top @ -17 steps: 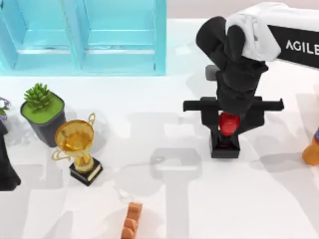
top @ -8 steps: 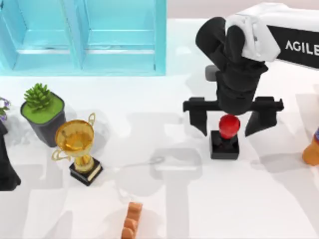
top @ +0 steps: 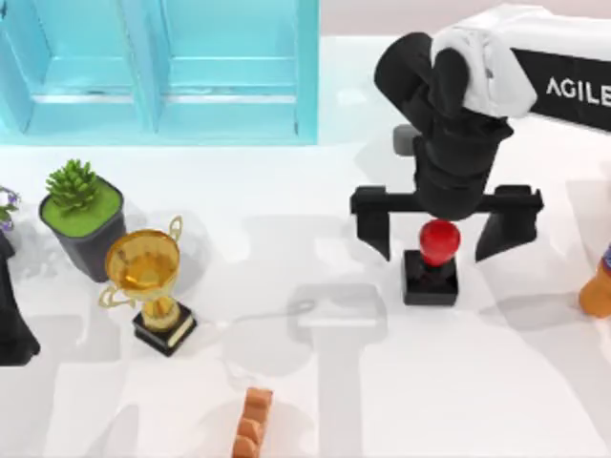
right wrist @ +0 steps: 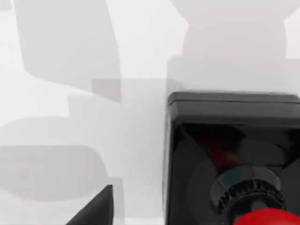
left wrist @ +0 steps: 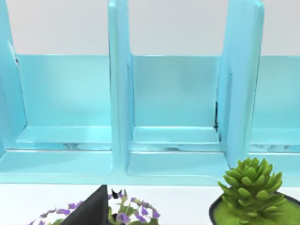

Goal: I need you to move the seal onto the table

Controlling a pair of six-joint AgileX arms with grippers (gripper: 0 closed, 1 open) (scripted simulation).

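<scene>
At the far left edge of the top view the left arm [top: 13,320] sits parked beside a small purple-flowered plant [top: 6,205]; I cannot tell how its fingers stand. Next to it a spiky green succulent [top: 74,186] fills a dark grey pot, and just in front of that stands a shiny gold trophy [top: 145,270] with two curled handles on a black block. Behind them, along the back of the table [top: 286,401], runs a light blue cabinet [top: 158,67] with flat, smooth panels; the left wrist view looks into its open bays. A ribbed orange object [top: 250,425] lies near the front edge, cut off by the frame.

Right of centre stands the seal [top: 431,262]: a glossy red rounded knob on a ridged dark collar, set in a square, shiny black block. It rests upright with its base flat on the white surface, which suggests the placing is done. The right gripper [top: 436,229] hangs directly above it with its two black fingers spread wide, one on each side and apart from the knob, gripping nothing. That wide spread looks meant to let the arm lift away without tipping the seal. An orange object [top: 599,286] shows at the right edge.
</scene>
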